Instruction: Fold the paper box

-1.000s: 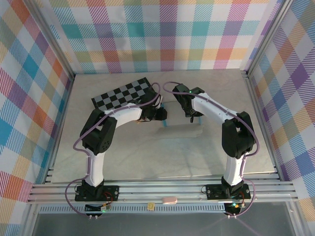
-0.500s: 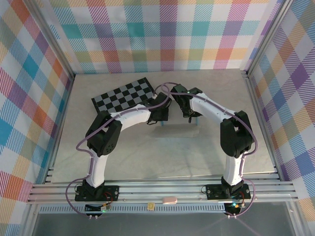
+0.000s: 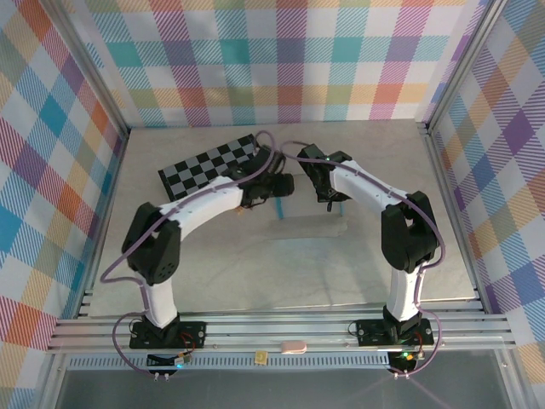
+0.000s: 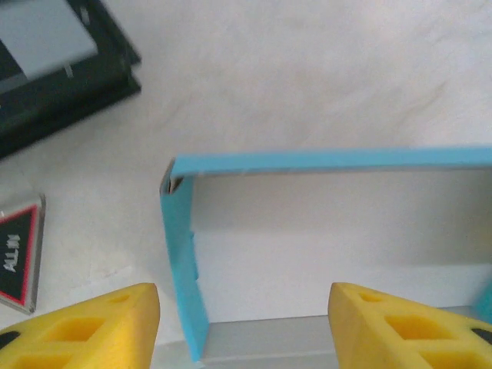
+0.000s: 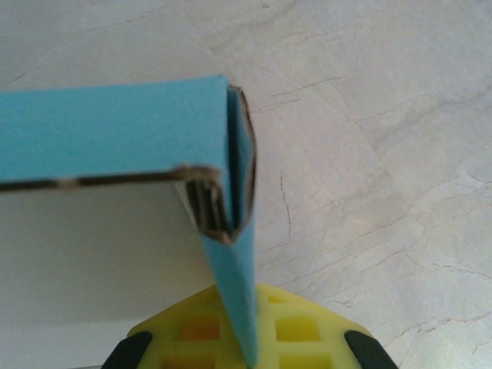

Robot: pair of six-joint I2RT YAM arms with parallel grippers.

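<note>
The box (image 4: 330, 159) stands half-formed on the bench (image 4: 307, 69), walls up. The right pincer (image 5: 246, 338) is clamped on one end wall, and the left pincer (image 4: 244, 323) hangs wide over the other end. The step in hand seems to be locking the ends. Next, the left needs to press that loose wall inward.

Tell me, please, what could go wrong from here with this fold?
1. The right gripper pinches just one thin wall of the paper box; it may slip, or the corner may spring open.
2. The open left gripper is above the box's standing side wall; coming down badly could crush it.
</note>
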